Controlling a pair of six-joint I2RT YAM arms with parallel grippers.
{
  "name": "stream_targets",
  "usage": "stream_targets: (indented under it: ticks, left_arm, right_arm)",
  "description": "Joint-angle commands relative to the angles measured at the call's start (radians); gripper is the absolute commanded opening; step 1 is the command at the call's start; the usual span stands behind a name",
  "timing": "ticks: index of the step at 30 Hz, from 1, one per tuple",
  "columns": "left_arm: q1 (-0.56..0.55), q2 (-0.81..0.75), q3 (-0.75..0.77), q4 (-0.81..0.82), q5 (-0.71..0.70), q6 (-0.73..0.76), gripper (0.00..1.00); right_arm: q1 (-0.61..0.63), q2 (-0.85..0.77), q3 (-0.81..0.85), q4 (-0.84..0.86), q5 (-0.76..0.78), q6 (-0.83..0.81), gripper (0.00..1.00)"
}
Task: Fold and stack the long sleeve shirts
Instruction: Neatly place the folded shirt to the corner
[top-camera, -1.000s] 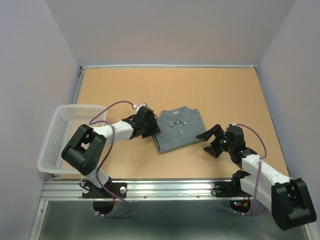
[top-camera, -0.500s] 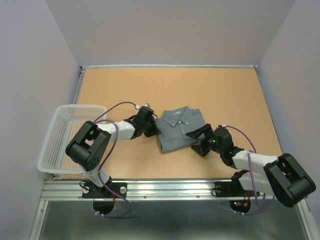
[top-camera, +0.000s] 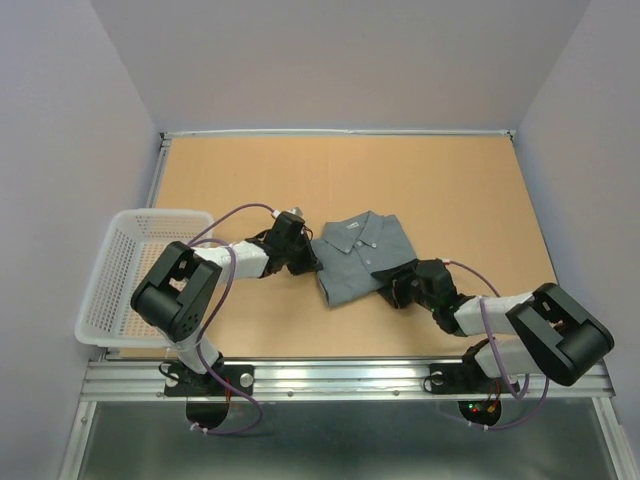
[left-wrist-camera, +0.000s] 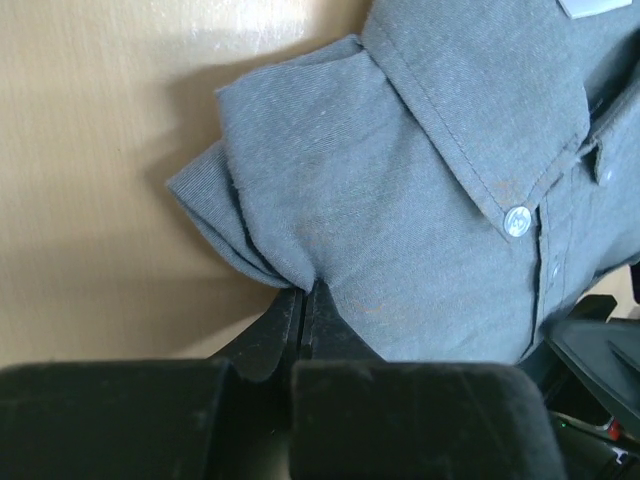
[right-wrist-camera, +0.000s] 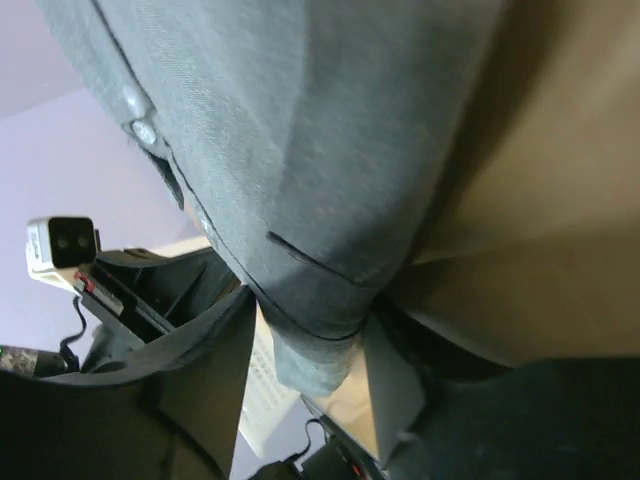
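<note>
On the table (top-camera: 470, 190), toward the arms: folded grey shirt (top-camera: 362, 252), collar end far, hem end near. Its left edge is pinched tight in the left gripper (top-camera: 304, 262). The right gripper (top-camera: 391, 288) straddles the near-right corner, grip uncertain. Each arm flanks one side.

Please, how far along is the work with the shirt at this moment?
Done: the grey shirt lies folded, collar up, on the table. In hand: the left gripper is shut on its left edge; the right gripper has the near right corner between its fingers, but a firm grip is unclear. Left: moving it to another spot on the table; no second shirt is visible.
</note>
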Motion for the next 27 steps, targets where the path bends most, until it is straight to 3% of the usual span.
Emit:
stream_targets:
  ticks: [1,4,5,7,9,11,13,16,23,27]
  left_arm:
    - [0.001,0.004,0.02,-0.036,0.057,0.034,0.0]
    - [0.001,-0.013,0.049,-0.044,0.063,0.045,0.06]
    - [0.001,-0.031,0.057,-0.049,0.057,0.056,0.1]
    - [0.002,-0.056,0.079,-0.061,0.045,0.066,0.19]
    - [0.01,-0.108,0.095,-0.088,0.022,0.074,0.46]
    - [0.025,-0.155,0.103,-0.11,-0.011,0.082,0.63]
    - [0.048,-0.235,0.109,-0.133,-0.04,0.097,0.72]
    - [0.064,-0.353,0.125,-0.211,-0.087,0.134,0.75]
    - [0.073,-0.606,0.1,-0.387,-0.285,0.221,0.83]
    - [0.078,-0.741,0.063,-0.463,-0.36,0.244,0.89]
  right_arm:
    - [0.007,0.023,-0.028,-0.071,0.14,0.019,0.44]
    - [0.001,0.041,0.006,-0.068,0.16,0.009,0.15]
    - [-0.006,0.057,0.027,-0.066,0.162,0.003,0.01]
    - [-0.014,0.067,0.047,-0.066,0.168,0.001,0.01]
    - [-0.042,0.074,0.069,-0.062,0.182,0.003,0.01]
    - [-0.084,0.074,0.08,-0.059,0.188,0.0,0.01]
    - [-0.141,0.075,0.1,-0.055,0.191,-0.01,0.01]
    - [-0.206,0.084,0.13,-0.055,0.208,-0.037,0.01]
    - [-0.546,0.207,0.318,-0.055,0.116,-0.227,0.0]
    - [-0.667,0.432,0.567,-0.068,-0.074,-0.326,0.01]
